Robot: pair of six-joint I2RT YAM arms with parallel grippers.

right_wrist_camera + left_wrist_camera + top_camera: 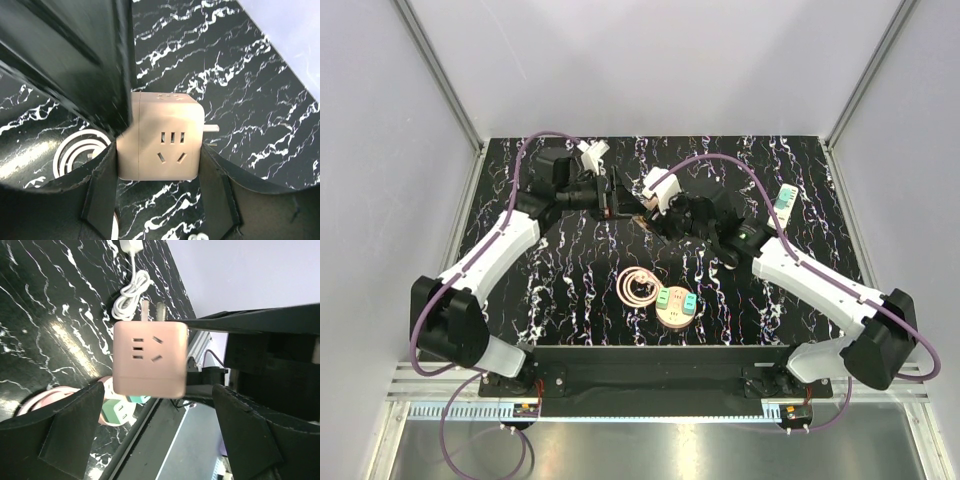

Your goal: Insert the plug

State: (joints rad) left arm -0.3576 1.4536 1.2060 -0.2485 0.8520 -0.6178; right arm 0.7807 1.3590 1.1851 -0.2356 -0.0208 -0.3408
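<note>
The plug is a pink cube adapter [162,142] with metal prongs [211,128] on one side and socket holes on its faces. My right gripper [159,155] is shut on it, a finger pressed against each side, holding it above the table at the back centre [644,220]. My left gripper [157,410] is open wide. In the left wrist view the cube [150,357] hangs between and beyond its fingers, with a clear gap on both sides. A round pink socket base [675,308] carrying two green plugs lies near the front centre.
A coiled pink cable ring [638,288] lies just left of the round base. A white power strip with a looped white cord [131,292] lies further out on the black marbled table [560,270]. A teal plug [785,197] sits in the white strip at the right. Grey walls enclose the table.
</note>
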